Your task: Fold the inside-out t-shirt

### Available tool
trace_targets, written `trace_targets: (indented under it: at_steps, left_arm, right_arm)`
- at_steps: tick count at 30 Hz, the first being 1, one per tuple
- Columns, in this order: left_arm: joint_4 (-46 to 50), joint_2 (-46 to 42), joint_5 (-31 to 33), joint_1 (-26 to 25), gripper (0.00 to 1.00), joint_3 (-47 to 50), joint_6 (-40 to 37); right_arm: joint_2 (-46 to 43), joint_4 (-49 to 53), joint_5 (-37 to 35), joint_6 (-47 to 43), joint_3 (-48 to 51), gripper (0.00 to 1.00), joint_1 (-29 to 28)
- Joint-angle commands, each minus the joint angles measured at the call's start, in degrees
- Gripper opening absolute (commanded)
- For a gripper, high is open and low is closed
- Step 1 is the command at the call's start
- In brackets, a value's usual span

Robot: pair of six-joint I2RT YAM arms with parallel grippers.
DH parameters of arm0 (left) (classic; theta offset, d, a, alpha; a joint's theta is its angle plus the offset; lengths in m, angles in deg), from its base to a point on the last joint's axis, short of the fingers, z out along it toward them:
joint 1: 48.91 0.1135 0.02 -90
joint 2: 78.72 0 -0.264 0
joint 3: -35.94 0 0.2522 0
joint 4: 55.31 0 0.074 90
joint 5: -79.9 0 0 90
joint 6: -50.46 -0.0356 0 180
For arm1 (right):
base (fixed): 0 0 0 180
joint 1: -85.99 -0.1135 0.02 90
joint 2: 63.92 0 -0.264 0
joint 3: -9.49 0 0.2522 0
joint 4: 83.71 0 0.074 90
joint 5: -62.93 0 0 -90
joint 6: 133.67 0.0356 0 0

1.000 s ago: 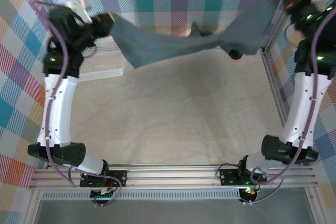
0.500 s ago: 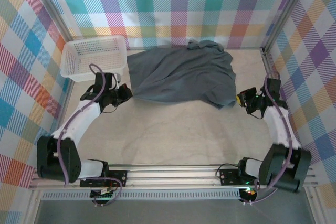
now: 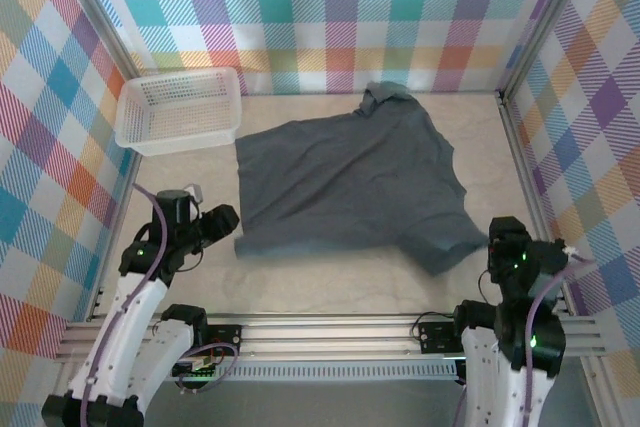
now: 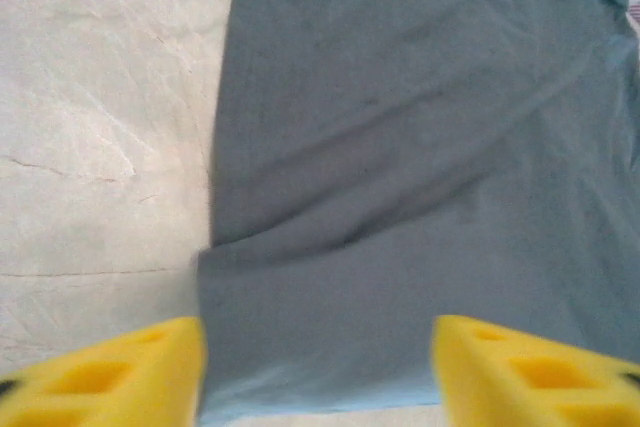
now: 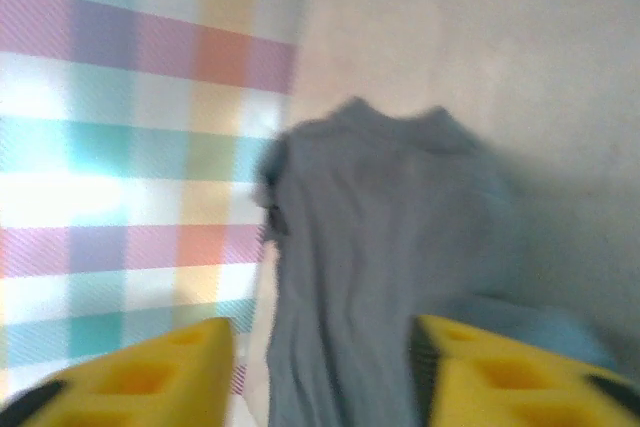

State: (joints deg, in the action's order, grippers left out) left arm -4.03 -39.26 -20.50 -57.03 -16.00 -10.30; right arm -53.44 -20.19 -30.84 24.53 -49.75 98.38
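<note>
T-shirt (image 3: 350, 182) is now dropped & laid flat by surface (image 3: 330, 287) far edge, L jaws & R jaws are spread w/ nothing pinched, so 1st fold can be started.

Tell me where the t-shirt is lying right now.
In the top view the t-shirt lies spread out across the middle of the table, just right of the white basket, one bunched end at the far edge.

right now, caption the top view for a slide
Blue-grey t-shirt spread out on the table, white lattice basket at its far left.
</note>
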Motion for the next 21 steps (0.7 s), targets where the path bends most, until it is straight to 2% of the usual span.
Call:
trace_targets:
  at_steps: [1, 4, 7, 9, 11, 13, 14, 16, 18, 21]
  left_arm:
    - [-3.73, -0.74, -0.77, -0.23, 0.76, -0.95, -0.39]
    - [-10.96, 6.98, -6.77, -0.99, 0.76, -5.54, -2.35]
    - [-13.43, 20.05, -5.69, -6.0, 0.72, -12.64, -4.76]
    - [-11.33, 29.33, -0.41, -10.21, 0.65, -18.78, -6.62]
    - [-7.98, 39.79, 6.81, -12.77, 0.53, -25.91, -6.4]
    - [-6.14, 48.5, 11.99, -12.97, 0.31, -31.55, -3.58]
    - [-5.82, 52.67, 14.48, -12.97, 0.2, -33.98, -2.05]
    - [-5.09, 59.58, 19.58, -12.97, 0.02, -38.99, -0.4]
    - [-3.04, 67.32, 24.8, -12.89, 0.0, -45.36, 0.57]
    - [-0.22, 77.16, 28.97, -12.67, 0.0, -54.68, 0.63]
  right_arm:
    - [-1.1, -19.2, 3.57, -12.17, 5.3, 0.82, -0.18]
    - [7.5, -29.75, 9.02, -16.55, 6.96, 0.84, -0.19]
    - [24.61, -35.75, 17.02, -18.99, 4.64, 0.77, -0.19]
    - [38.42, -33.82, 22.27, -20.8, -0.85, 0.71, -0.37]
    - [52.99, -30.31, 26.69, -25.68, -7.87, 0.61, -1.36]
    - [65.53, -26.43, 27.14, -29.51, -14.55, 0.42, -3.12]
    - [71.48, -25.33, 27.78, -30.42, -17.65, 0.28, -3.65]
    - [80.5, -24.98, 28.66, -30.46, -22.06, 0.17, -4.51]
    - [88.42, -24.64, 28.43, -30.3, -26.33, 0.06, -5.3]
    - [96.37, -22.62, 25.39, -28.06, -30.32, 0.03, -5.51]
